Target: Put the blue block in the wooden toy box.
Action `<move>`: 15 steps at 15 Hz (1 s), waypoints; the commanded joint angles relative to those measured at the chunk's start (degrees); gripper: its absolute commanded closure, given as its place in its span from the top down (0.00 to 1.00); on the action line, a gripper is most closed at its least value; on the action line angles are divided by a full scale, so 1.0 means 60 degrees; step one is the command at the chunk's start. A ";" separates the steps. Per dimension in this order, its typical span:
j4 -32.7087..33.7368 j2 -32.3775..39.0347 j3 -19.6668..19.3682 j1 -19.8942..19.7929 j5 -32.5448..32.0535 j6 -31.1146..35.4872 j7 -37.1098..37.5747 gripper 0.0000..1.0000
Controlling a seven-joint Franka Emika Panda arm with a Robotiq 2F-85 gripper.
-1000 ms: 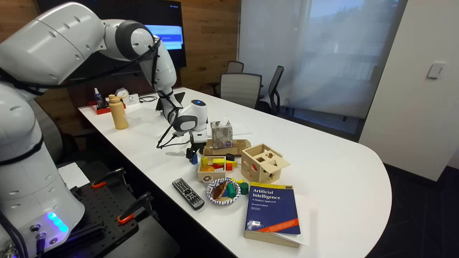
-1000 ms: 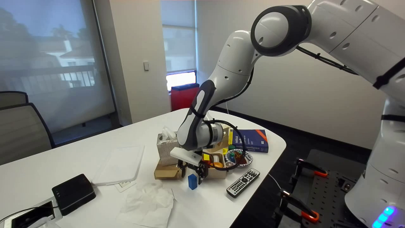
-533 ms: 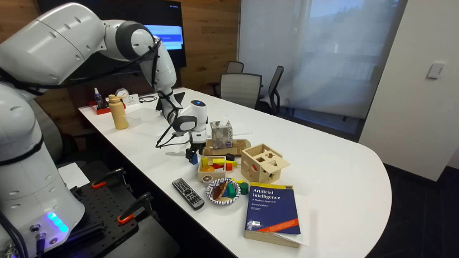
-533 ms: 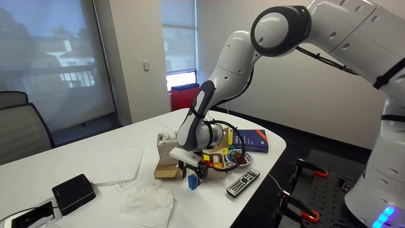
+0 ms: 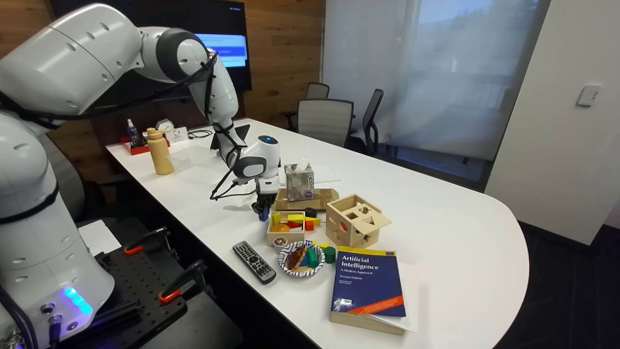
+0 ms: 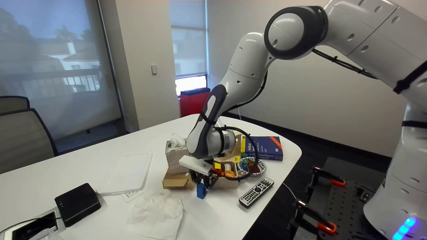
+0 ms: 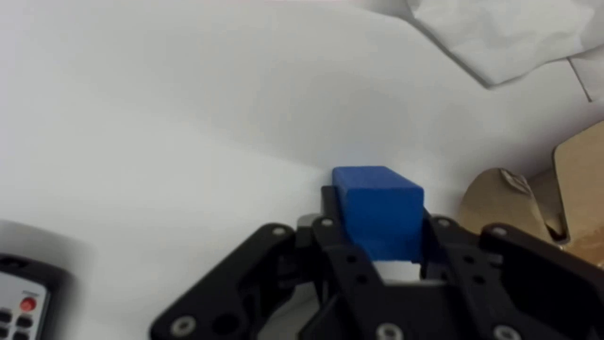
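Your jaws grip the blue block (image 7: 383, 218) by opposite sides, presumably to leave its lower end clear. The toy box (image 5: 350, 230) stands well apart from them.

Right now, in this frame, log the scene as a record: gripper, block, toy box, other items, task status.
gripper: closed on the blue block
block pose: about upright; contact with the table uncertain
wooden toy box: lid slid partway, top partly open
other items: remote, tissue box, blue book
status: block gripped, not yet in the toy box
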 commanded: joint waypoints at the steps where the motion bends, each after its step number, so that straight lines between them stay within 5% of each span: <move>1: -0.0422 -0.0797 -0.0010 -0.0051 0.0030 -0.0488 0.0029 0.09; 6: -0.1210 -0.2710 -0.0156 -0.0160 -0.0220 -0.1341 -0.0343 0.09; 11: -0.1461 -0.4623 -0.1173 -0.0355 -0.1029 -0.3333 -0.0259 0.09; 15: -0.0970 -0.5407 -0.1879 -0.1120 -0.1893 -0.4279 -0.0748 0.09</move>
